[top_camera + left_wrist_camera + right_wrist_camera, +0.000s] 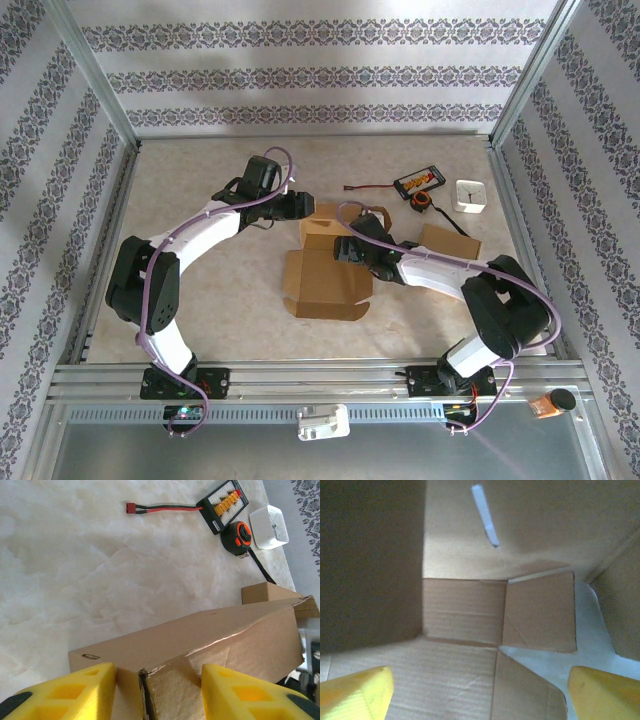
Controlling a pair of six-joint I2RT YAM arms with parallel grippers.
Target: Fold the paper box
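The brown paper box (pixel 325 285) lies half-formed mid-table, its front panel flat and its far wall raised. My left gripper (pixel 300 205) is at the far wall. In the left wrist view its yellow fingers (pixel 87 685) stand on both sides of a folded corner of the box (pixel 225 630), but the left gripper (pixel 159 680) is part open, not shut on the cardboard. My right gripper (pixel 345 248) hovers over the box's right side. In the right wrist view the right gripper (pixel 480 690) stands wide open above the box's inner floor and side flap (pixel 460 615), with nothing held.
At the back right lie a black charger board (pixel 420 182) with a red-black cable (pixel 365 189), an orange-black tape measure (pixel 423 200) and a small white box (pixel 470 195). A loose cardboard piece (pixel 450 240) sits by the right arm. Metal frame rails bound the table.
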